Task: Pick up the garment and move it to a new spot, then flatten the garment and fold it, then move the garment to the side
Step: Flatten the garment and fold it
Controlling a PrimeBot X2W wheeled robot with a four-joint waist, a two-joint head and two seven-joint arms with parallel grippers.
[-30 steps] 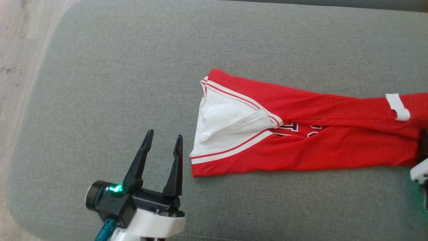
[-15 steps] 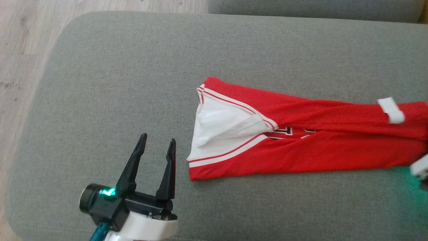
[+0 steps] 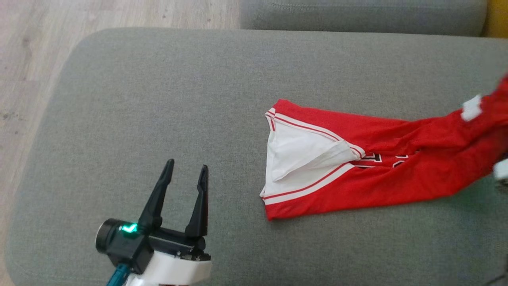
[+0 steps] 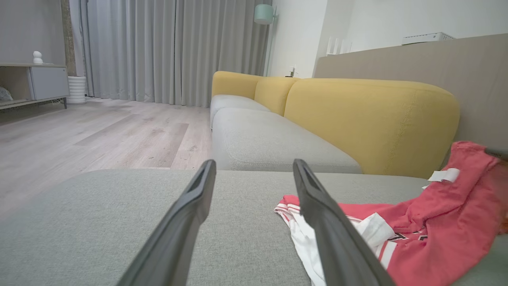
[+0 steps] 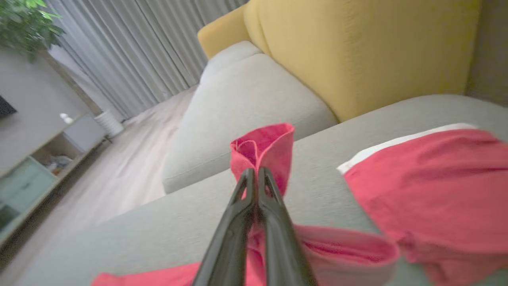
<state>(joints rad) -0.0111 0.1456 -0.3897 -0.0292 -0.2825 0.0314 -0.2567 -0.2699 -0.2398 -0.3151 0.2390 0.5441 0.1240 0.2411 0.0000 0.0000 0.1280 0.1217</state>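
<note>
R gripper (image 5: pixel 255 171): pinched tight on red-and-white mesh jersey (image 3: pixel 381 182), that end raised.
L gripper (image 3: pixel 186 165): jaws apart, over grey fabric cushion (image 3: pixel 158 99).

Home, living rm. Long sofa (image 4: pixel 373 119) w/ grey seats & yellow backs, floor-length grey curtains (image 4: pixel 158 47) across the far wall, pale wood-plank floor (image 4: pixel 99 135), lamp (image 4: pixel 264 14) w/ mint shade in the corner, low cabinet (image 4: pixel 47 81) w/ open shelf & small white figure (image 4: pixel 37 57) on top, leafy plant (image 5: pixel 24 20) by the curtains.
</note>
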